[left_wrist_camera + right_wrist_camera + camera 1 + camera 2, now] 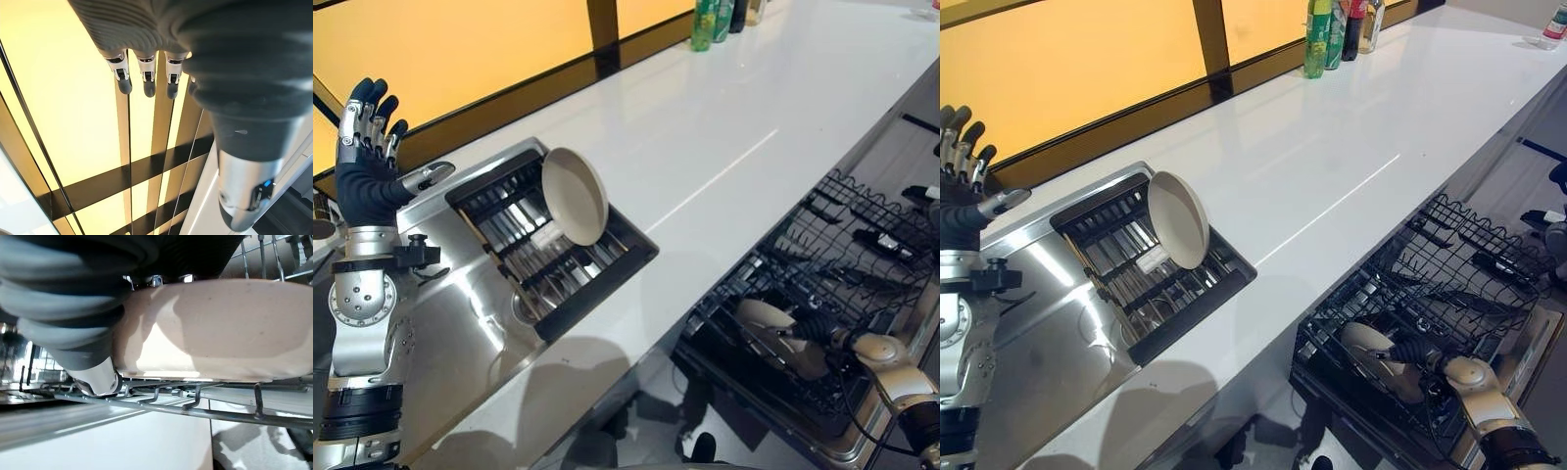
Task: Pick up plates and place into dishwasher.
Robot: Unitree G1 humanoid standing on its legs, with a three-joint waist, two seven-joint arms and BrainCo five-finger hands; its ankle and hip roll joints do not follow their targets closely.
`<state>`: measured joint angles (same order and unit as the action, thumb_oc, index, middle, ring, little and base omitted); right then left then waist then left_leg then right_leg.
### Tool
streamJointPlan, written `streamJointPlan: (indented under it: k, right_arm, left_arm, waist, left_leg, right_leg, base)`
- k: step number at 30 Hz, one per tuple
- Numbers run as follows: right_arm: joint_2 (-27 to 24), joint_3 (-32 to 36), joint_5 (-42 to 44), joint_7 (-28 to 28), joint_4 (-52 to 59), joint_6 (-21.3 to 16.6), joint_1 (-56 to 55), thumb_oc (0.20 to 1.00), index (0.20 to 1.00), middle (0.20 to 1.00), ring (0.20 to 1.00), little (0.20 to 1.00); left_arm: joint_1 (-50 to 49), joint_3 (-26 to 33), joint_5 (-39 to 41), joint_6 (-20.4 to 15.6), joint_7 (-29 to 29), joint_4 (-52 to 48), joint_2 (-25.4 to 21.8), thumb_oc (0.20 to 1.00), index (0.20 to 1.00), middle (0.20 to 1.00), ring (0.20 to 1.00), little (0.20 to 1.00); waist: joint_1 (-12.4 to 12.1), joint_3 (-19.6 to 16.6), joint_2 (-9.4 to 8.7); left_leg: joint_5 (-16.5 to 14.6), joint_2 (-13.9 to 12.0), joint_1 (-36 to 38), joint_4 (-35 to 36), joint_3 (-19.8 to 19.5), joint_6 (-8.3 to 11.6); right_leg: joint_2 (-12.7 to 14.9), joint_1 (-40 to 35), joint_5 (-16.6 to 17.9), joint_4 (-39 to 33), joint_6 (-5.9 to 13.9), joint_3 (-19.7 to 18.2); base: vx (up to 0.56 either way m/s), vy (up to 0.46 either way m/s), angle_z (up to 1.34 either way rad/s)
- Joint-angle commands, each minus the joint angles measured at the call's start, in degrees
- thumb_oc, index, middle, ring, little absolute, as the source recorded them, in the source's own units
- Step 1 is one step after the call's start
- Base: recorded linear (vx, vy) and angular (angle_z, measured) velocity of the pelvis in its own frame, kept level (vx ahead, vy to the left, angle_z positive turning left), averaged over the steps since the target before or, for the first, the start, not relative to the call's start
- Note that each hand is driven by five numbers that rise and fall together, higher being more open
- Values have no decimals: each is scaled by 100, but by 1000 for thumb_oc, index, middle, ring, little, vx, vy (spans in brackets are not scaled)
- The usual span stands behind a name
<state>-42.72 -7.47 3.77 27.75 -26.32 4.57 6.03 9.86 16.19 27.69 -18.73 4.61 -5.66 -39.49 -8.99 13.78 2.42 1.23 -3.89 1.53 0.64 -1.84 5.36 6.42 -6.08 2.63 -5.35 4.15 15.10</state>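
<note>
While the right hand (822,328) was down in the dishwasher rack (862,245), it had a cream plate (773,333) pinched by the rim, thumb on one side and fingers over the top as far as the right wrist view let me see. That plate sat right on the rack's wire tines, low at the front of the pulled-out basket, so I'd call it pretty much delivered but not let go of yet. One more cream plate (576,194) was standing on edge, tilted, in the drying rack (548,250) set into the steel sink (460,323) beside the white worktop (724,137). So my read: one plate nearly done, at least one left to fetch. The left hand (367,147) was raised well clear over by the sink, fingers straight and spread, nothing in it. A few bottles (1332,29) stood at the far end of the worktop, well away from all this.
</note>
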Motion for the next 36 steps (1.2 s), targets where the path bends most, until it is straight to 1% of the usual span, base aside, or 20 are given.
streamJointPlan:
  k: [1,5,6,7,8,13,15,18,21,23,27,28,30,33,36]
  right_arm:
    - [-34,-238,-222,-203,195,-58,-94,200,200,200,200,200]
    - [60,-50,-291,-459,270,-59,-197,200,200,200,200,200]
    - [73,24,-281,-530,287,-49,-197,435,435,435,435,435]
    - [90,78,-269,-582,325,-58,-194,912,912,912,912,912]
    - [118,157,-244,-644,415,-38,-211,1000,1000,1000,1000,1000]
    - [240,570,-177,-1110,938,72,-190,1000,1000,1000,1000,1000]
    - [310,751,-111,-1419,1215,114,-141,1000,1000,1000,1000,1000]
    - [434,1037,-25,-1686,1666,56,-42,1000,1000,1000,1000,1000]
    - [464,1196,-23,-1803,2083,-51,32,1000,1000,1000,1000,1000]
    - [457,1296,73,-1917,2341,-216,111,1000,1000,1000,1000,1000]
    - [403,1395,116,-1927,2903,-356,232,1000,1000,1000,1000,1000]
    - [389,1402,137,-1914,3001,-333,242,1000,1000,1000,1000,1000]
    - [361,1417,207,-1962,3237,-461,267,1000,1000,1000,1000,1000]
    - [339,1446,411,-1945,3480,-557,317,1000,1000,1000,1000,1000]
    - [336,1394,763,-2009,3784,-673,429,1000,1000,1000,1000,1000]
  left_arm:
    - [66,-220,-193,-89,33,-250,-186,1000,1000,1000,1000,1000]
    - [-99,-153,-225,-119,-86,-214,-86,1000,1000,1000,1000,1000]
    - [-126,-122,-231,-120,-111,-196,-73,1000,1000,1000,1000,1000]
    - [-147,-98,-233,-115,-126,-187,-58,1000,1000,1000,1000,1000]
    - [-181,-67,-255,-103,-138,-191,-40,1000,1000,1000,1000,1000]
    - [-328,81,-510,-206,-80,-101,-26,1000,1000,1000,1000,1000]
    - [-393,155,-553,-274,-46,-31,-4,1000,1000,1000,1000,1000]
    - [-461,262,-550,-332,-1,11,29,1000,1000,1000,1000,1000]
    - [-503,340,-637,-427,2,82,69,1000,1000,1000,1000,1000]
    - [-526,379,-808,-496,46,106,76,1000,1000,1000,1000,1000]
    - [-586,495,-856,-630,102,208,3,1000,1000,1000,1000,1000]
    - [-605,515,-881,-647,109,209,7,1000,1000,1000,1000,1000]
    - [-679,588,-1121,-659,215,170,-8,1000,1000,1000,1000,1000]
    - [-778,659,-1466,-734,372,218,-41,1000,1000,1000,1000,1000]
    - [-901,718,-2261,-798,697,340,-148,1000,1000,1000,1000,1000]
  waist:
    - [20,-308,-81]
    - [34,-445,-79]
    - [36,-489,-83]
    - [40,-519,-85]
    - [48,-554,-85]
    - [84,-711,-69]
    - [104,-775,-53]
    - [138,-846,-26]
    - [154,-888,-17]
    - [156,-918,-14]
    - [158,-986,-13]
    - [156,-995,-14]
    - [144,-996,-12]
    - [135,-987,-14]
    - [95,-960,20]
  left_leg:
    - [474,-13,-633,2,-7,303]
    - [449,-33,-429,58,4,304]
    - [437,-40,-370,81,15,303]
    - [428,-48,-317,101,21,300]
    - [420,-58,-259,123,28,300]
    - [388,-111,-21,198,78,290]
    - [388,-139,76,262,111,280]
    - [390,-167,188,336,151,260]
    - [376,-178,231,339,182,249]
    - [362,-184,258,339,192,246]
    - [352,-193,265,322,214,248]
    - [352,-202,259,314,217,252]
    - [363,-234,233,267,212,274]
    - [376,-280,192,201,210,306]
    - [515,-349,97,-6,171,366]
  right_leg:
    - [315,-317,-281,41,147,116]
    - [317,-430,-305,53,149,143]
    - [313,-462,-316,51,150,146]
    - [310,-480,-323,52,149,147]
    - [304,-502,-329,56,146,151]
    - [255,-614,-373,81,110,127]
    - [227,-662,-399,86,86,103]
    - [185,-690,-439,119,54,56]
    - [155,-690,-486,178,22,9]
    - [141,-688,-524,223,4,-9]
    - [105,-655,-587,314,-39,-63]
    - [98,-646,-601,332,-51,-72]
    - [69,-628,-639,399,-92,-95]
    - [29,-592,-677,471,-143,-108]
    - [-10,-552,-701,529,-205,-89]
  base:
    - [94,24,6]
    - [91,23,7]
    - [51,8,4]
    - [48,6,6]
    - [37,2,6]
    - [10,-1,2]
    - [0,0,0]
    - [-11,2,0]
    - [-51,-2,1]
    - [-86,-17,-1]
    - [-73,-23,-1]
    - [-85,-37,-2]
    - [-76,-46,-2]
    - [-75,-59,-7]
    - [-83,-52,-3]
